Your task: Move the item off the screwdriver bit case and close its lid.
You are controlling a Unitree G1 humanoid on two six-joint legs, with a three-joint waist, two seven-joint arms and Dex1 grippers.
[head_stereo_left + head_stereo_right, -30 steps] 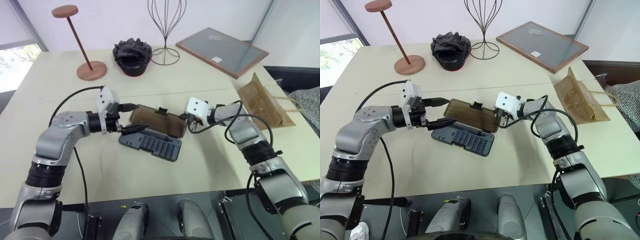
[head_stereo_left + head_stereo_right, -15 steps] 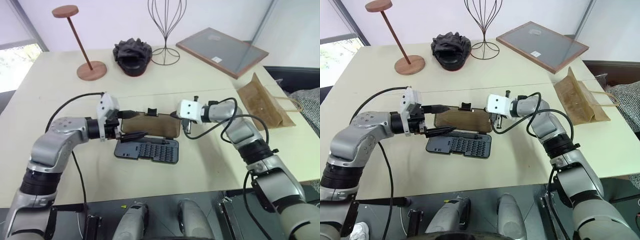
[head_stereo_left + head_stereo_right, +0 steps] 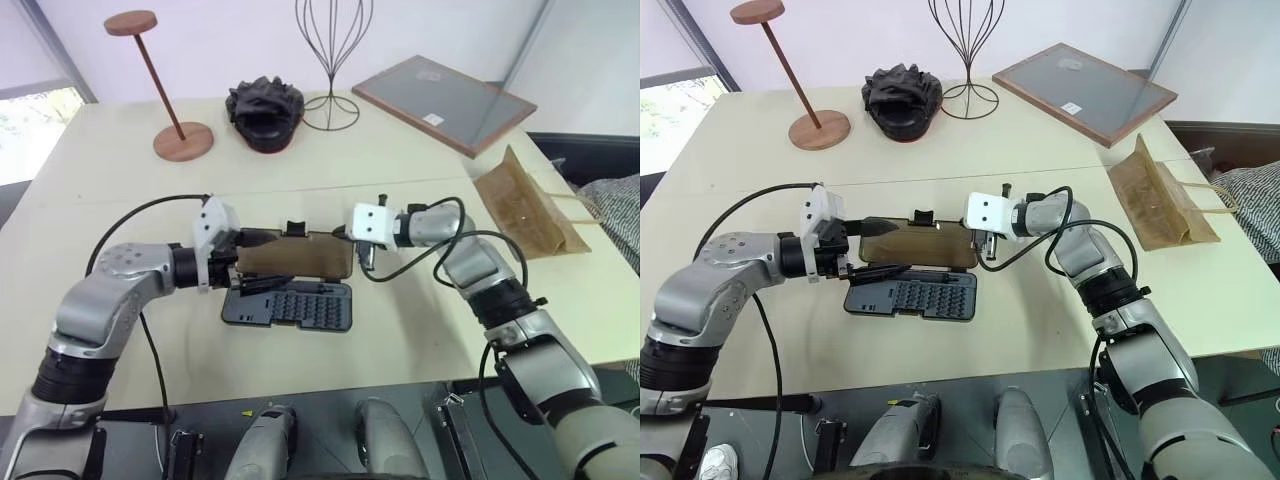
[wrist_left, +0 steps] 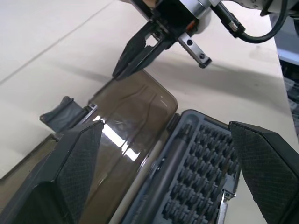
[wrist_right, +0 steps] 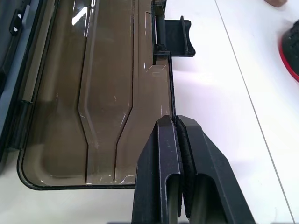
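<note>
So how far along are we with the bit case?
Done: the paper bag lies off the case, on the table's right side. In hand: the lid stands open behind the screwdriver bit case, the shut right gripper at its edge, the open left gripper at the other end. Left: swinging it shut and latching.

— Was there any writing you could read on the things on the table?

— None. The wood-framed grey panel [image 3: 443,102] carried a small white sticker near one edge, but whatever was printed on it was too small to make out.

— And the screwdriver bit case [image 3: 292,305] or the lid [image 5: 98,93]?

— The lid showed only moulded ridges and glare, no lettering. The case showed rows of bits and no legible marks.

— The brown paper bag [image 3: 523,208]?

— Plain, as far as could be seen. No brand, number or sign was readable anywhere.
</note>
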